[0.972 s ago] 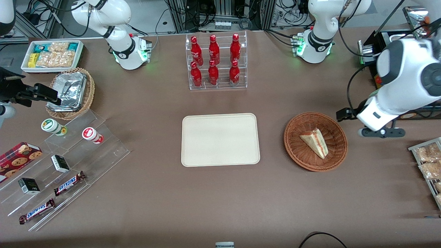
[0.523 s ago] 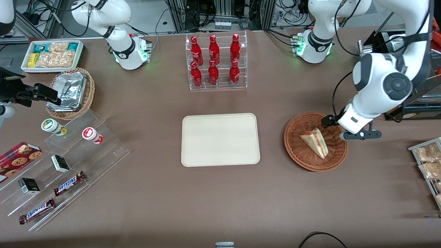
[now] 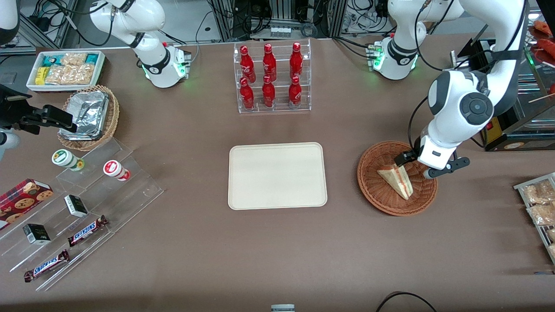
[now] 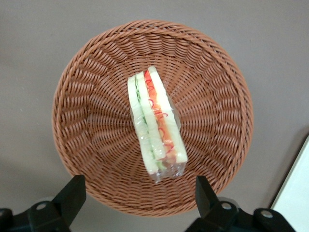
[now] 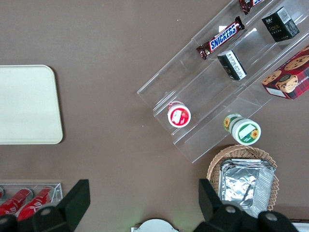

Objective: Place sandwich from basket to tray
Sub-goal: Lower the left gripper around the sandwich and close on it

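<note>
One sandwich (image 3: 396, 178) lies in the basket (image 3: 377, 197), resting on an edge in the front view, with the striped filling edge turned upward. The gripper (image 3: 412, 165) hangs over the basket rim on that side, just beside the wedge's thick end and above it; its fingers (image 4: 72, 192) are spread wide apart and hold nothing.

The relation the coming move appears to turn on is seen best in the left wrist view. There the sandwich (image 4: 154, 126) sits near the middle of the basket (image 4: 91, 72), and its long axis runs roughly at right angles to the line joining the two fingers. The wedge lies between the fingers' lines of travel but ahead of them, so closing would likely meet its two flat bread faces only once the gripper (image 4: 137, 193) advances over the sandwich and descends. Judged so, the step in hand is the approach; no grasp is yet made.

The front view shows the tray (image 3: 277, 176), bare, well apart from the basket toward the parked arm's end of the table (image 3: 277, 251). The left wrist view alone shows the filling layers end-on and the finger spread relative to the wedge's thickness, which looks ample.
</note>
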